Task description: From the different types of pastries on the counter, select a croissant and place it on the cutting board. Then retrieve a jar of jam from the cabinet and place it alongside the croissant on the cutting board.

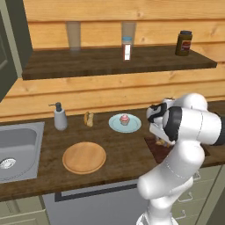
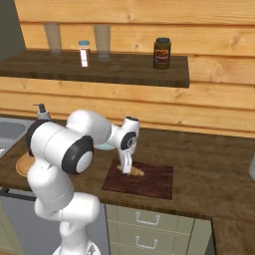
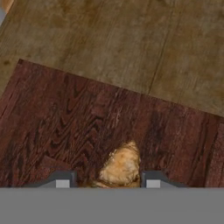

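The white arm reaches down over the dark reddish-brown wooden cutting board (image 2: 149, 180), which lies flat on the dark wooden worktop (image 2: 214, 159) to the right of the sink. The gripper (image 3: 107, 180) points down at the board, and the golden-brown flaky croissant (image 3: 121, 166) lies on the board directly between its two dark finger tips (image 3: 62, 179). The tips stand on either side of the pastry, close against it; whether they pinch it or have just parted from it cannot be told. In the right base view the croissant (image 2: 133, 172) sits near the left-hand back part of the board, just under the hand.

Further left on the worktop, a round pale-blue plate (image 1: 115, 124) carries a small cupcake with pink icing (image 1: 125, 119). Beside it, towards the sink, lies a small tan pastry (image 1: 89, 119), and next to that stands a grey soap dispenser with a dark pump (image 1: 59, 117). Nearer the front edge rests a round light wooden board (image 1: 84, 157). The steel sink (image 1: 19, 145) is set into the worktop at the far left.

On the dark wooden wall shelf (image 1: 101, 61) above stand a dark brown jar with a black lid and red label (image 1: 184, 43), well to the right, and a small clear shaker with a blue cap (image 1: 127, 48) near the middle. Two faint translucent glasses (image 1: 73, 36) stand behind.
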